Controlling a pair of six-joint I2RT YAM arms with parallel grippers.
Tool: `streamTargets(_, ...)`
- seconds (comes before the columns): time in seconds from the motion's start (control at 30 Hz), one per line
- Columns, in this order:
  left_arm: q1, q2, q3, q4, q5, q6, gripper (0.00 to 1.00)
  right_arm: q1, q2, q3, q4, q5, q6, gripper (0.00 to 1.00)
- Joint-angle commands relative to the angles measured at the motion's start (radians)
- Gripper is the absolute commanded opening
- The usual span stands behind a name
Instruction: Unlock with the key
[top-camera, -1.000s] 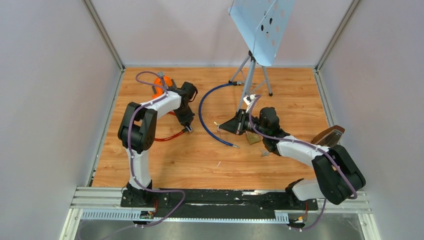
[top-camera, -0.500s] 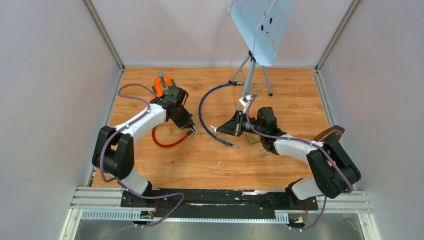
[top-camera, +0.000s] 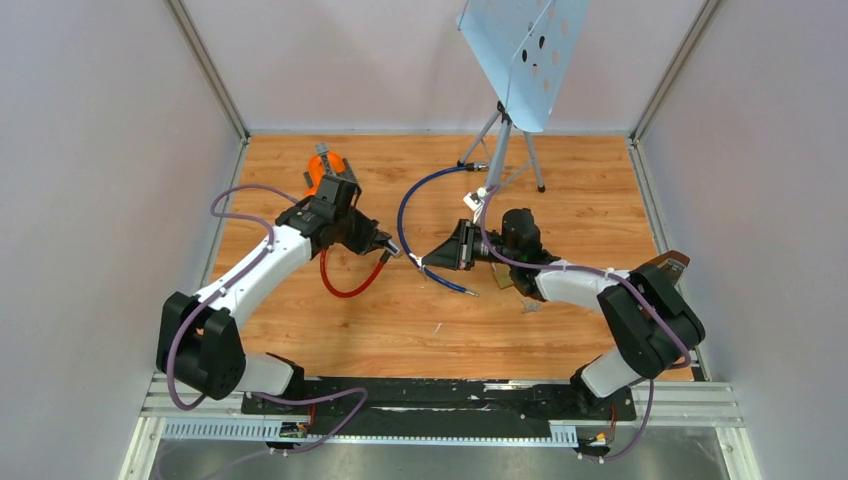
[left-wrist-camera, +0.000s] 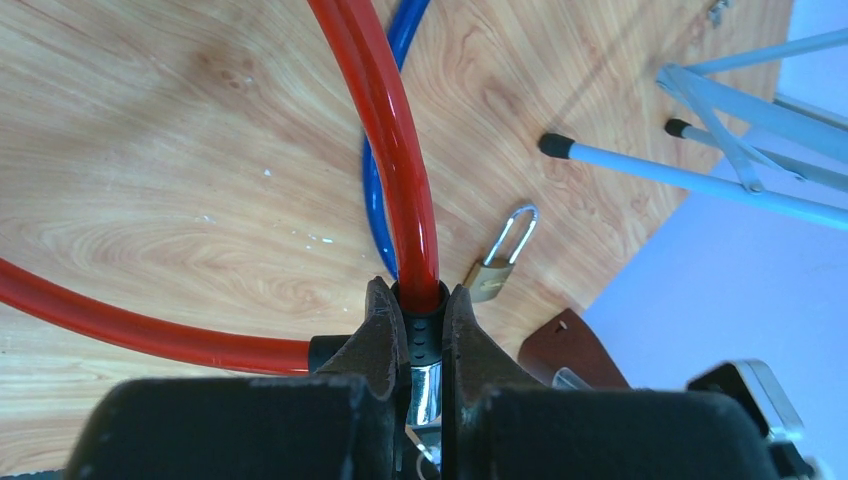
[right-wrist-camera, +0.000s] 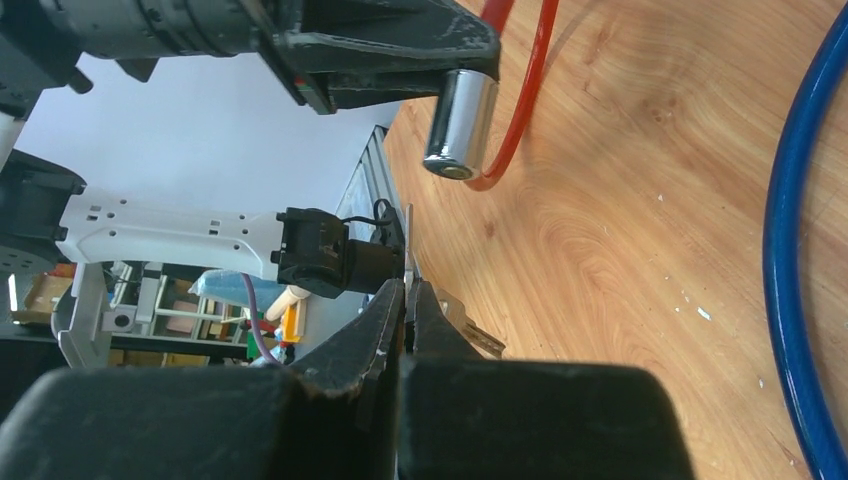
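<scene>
step: bringing key to keyhole of the cable lock; judged pre-insertion, the two are not yet joined
left claw: left gripper (left-wrist-camera: 420, 325) pinching the black collar where the glossy red plastic-coated cable (left-wrist-camera: 385, 120) enters the shiny silver cylindrical lock head (right-wrist-camera: 460, 125)
lock position: lock head held up off the wooden table (top-camera: 580, 190), end face pointing toward the right arm; rest of red cable hangs in a loop above the table by the left arm
right claw: right gripper (right-wrist-camera: 408, 300) pressed together on a thin flat metal key (right-wrist-camera: 409, 262), seen edge-on, so its shape is hard to read
gap: key tip near the lock head face but apart; in the right wrist view the head sits above and right of the key line
do it well: line the key up with the cylinder axis first, then push straight in; match blade to slot, though slot direction cannot be told here
support: left arm should hold firm as counter-force for both push and turn
risk: key may pivot in the narrow pinch; head may twist on the flexible cable
nearby: blue plastic-coated cable (right-wrist-camera: 800, 250) and small brass padlock (left-wrist-camera: 497, 262) lie on the table; steer clear of them
</scene>
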Motion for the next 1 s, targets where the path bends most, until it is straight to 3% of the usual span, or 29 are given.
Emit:
streamTargets(0.0,-0.003,-0.066,0.001,0.068,0.016,-0.052,0.00,0.009,0.042,0.056,0.046,-0.036,0.031,0.00)
streamTargets(0.97,-0.003,-0.098,-0.034,0.131,0.036,-0.052,0.00,0.016,0.126,0.113,0.080,-0.005,0.092,0.00)
